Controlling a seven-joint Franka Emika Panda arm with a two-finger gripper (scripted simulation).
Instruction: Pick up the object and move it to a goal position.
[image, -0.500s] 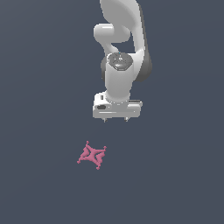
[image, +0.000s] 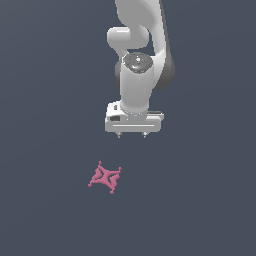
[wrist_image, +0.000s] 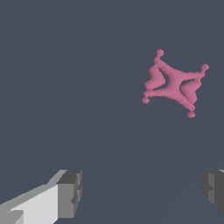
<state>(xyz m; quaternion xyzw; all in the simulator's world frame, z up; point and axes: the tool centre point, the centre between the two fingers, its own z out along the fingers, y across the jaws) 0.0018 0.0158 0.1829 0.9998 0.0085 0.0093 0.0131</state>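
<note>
The object is a small pink flat four-pointed star (image: 105, 177) with knobby tips, lying on the dark grey floor. My gripper (image: 132, 135) hangs above the floor, up and to the exterior view's right of the star, apart from it. Its two short fingertips (image: 119, 135) point down and stand wide apart, with nothing between them. In the wrist view the star (wrist_image: 175, 83) lies beyond the open gripper (wrist_image: 142, 192), off to one side of the gap between the fingers (wrist_image: 70, 192).
The plain dark grey floor (image: 50, 100) fills both views. The white arm (image: 140, 60) rises above the gripper.
The star stands much as before; the arm has moved a little up in the exterior view.
</note>
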